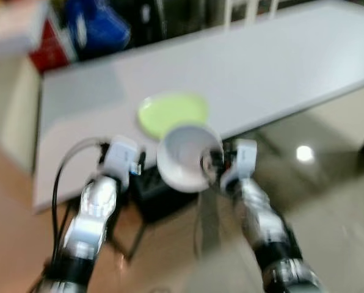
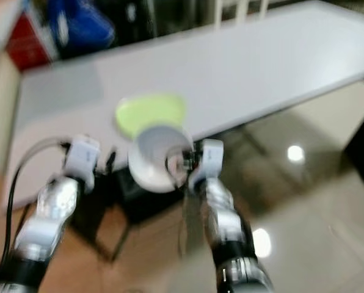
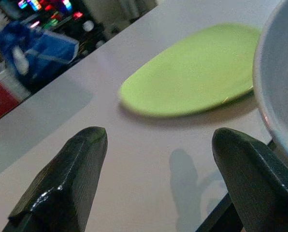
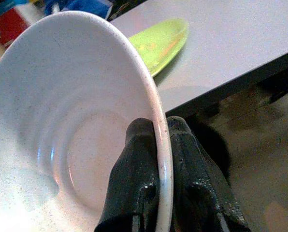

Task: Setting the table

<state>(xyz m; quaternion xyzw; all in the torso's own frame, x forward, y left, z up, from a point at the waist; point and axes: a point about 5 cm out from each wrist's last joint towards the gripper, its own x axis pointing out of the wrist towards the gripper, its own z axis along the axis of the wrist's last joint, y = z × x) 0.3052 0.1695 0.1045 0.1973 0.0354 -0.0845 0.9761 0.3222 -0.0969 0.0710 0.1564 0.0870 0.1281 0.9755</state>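
Observation:
A white bowl [image 1: 183, 156] hangs tilted just off the near edge of the grey table [image 1: 255, 67], held by its rim. My right gripper [image 4: 159, 169] is shut on that rim, one finger inside the bowl [image 4: 62, 125] and one outside. A flat lime-green plate [image 1: 173, 113] lies on the table just beyond the bowl, also visible as the green plate [image 3: 194, 70]. My left gripper [image 3: 158, 159] is open over the table's near edge beside the plate, holding nothing; the left gripper [image 1: 122, 157] sits left of the bowl.
Blue and red items [image 1: 78, 30] stand beyond the table's far left end. A dark stool or frame [image 1: 148, 198] sits under the table edge. Glossy tiled floor [image 1: 316, 177] spreads to the right. The views are blurred.

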